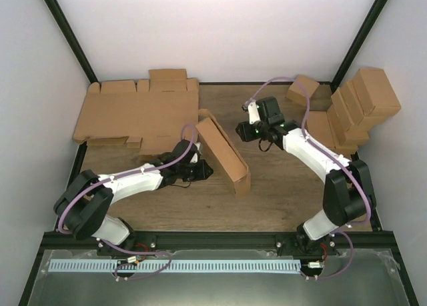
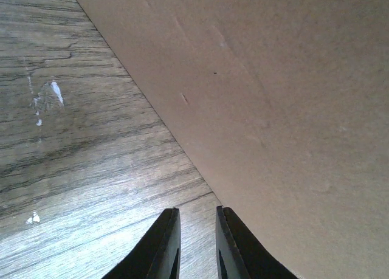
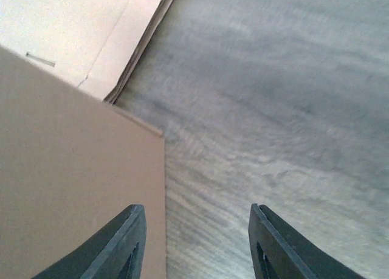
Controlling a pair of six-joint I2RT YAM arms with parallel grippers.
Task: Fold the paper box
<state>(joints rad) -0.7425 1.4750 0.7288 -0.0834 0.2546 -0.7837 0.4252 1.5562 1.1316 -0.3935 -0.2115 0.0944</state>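
Note:
The paper box (image 1: 223, 153) is a long, shallow brown cardboard box standing on its long side, diagonally, mid-table. My left gripper (image 1: 205, 169) is low beside its left face. In the left wrist view the jaws (image 2: 197, 212) stand a narrow gap apart with only table between them, and the box's plain face (image 2: 273, 109) fills the right. My right gripper (image 1: 241, 129) is by the box's far end, half open and empty (image 3: 197, 209). Its left finger (image 3: 130, 242) is over the box's face (image 3: 67, 188).
A pile of flat cardboard blanks (image 1: 137, 113) lies at the back left; its edge shows in the right wrist view (image 3: 91, 30). A cluster of ready-made brown boxes (image 1: 357, 109) stands at the back right, with one small box (image 1: 302, 89) apart. The table is wood-grain (image 1: 287, 193).

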